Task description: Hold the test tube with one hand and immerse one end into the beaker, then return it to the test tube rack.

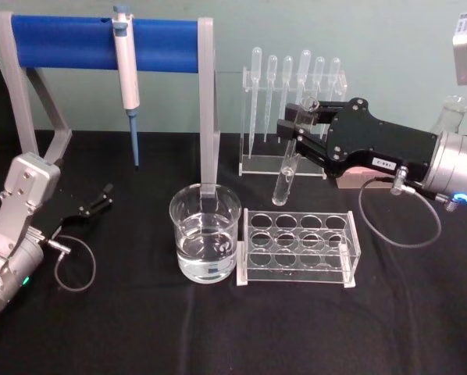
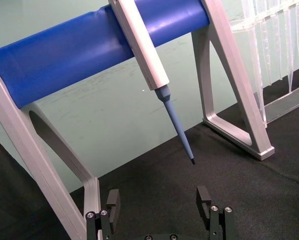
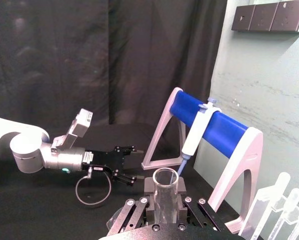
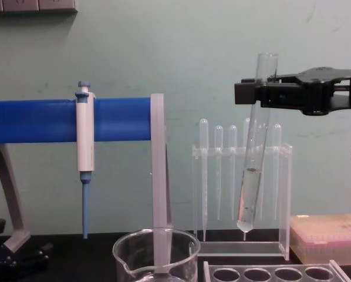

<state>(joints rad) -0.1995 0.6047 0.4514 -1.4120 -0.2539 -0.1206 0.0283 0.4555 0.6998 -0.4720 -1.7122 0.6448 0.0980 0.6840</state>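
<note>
- A black cloth covers the table (image 1: 218,336), and a pale green wall (image 4: 164,47) stands behind it.
- A grey stand with a blue bar (image 1: 69,35) fills the left rear. A white pipettor (image 1: 126,62) with a blue tip hangs from the bar.
- The right gripper (image 1: 300,125) reaches in from the right, well above the table, with its fingers clamped on the upper part of the test tube (image 4: 252,176).
- The left gripper (image 2: 159,200) is parked low at the left near the stand, jaws apart and empty.
- A clear stand of thin pipettes (image 1: 288,78) sits at the rear, with a pinkish box (image 4: 325,235) beside it.
- The test tube rack (image 1: 297,269) lies at front centre with every visible hole empty.
- The beaker (image 1: 205,234) stands touching or just beside the rack's left end and is partly filled with clear liquid.
- The tube hangs slightly tilted, rounded end down. It is above the rack's far edge, in front of the pipettes, and to the right of the beaker.
- Progress: the tube is grasped and lifted, and is in neither beaker nor rack. Whether the dip is done I cannot tell, but the return to the rack is certainly left.
- Writing: a small white label (image 1: 384,164) on the right gripper is upside down and too small to read. I can read no markings on the beaker.
</note>
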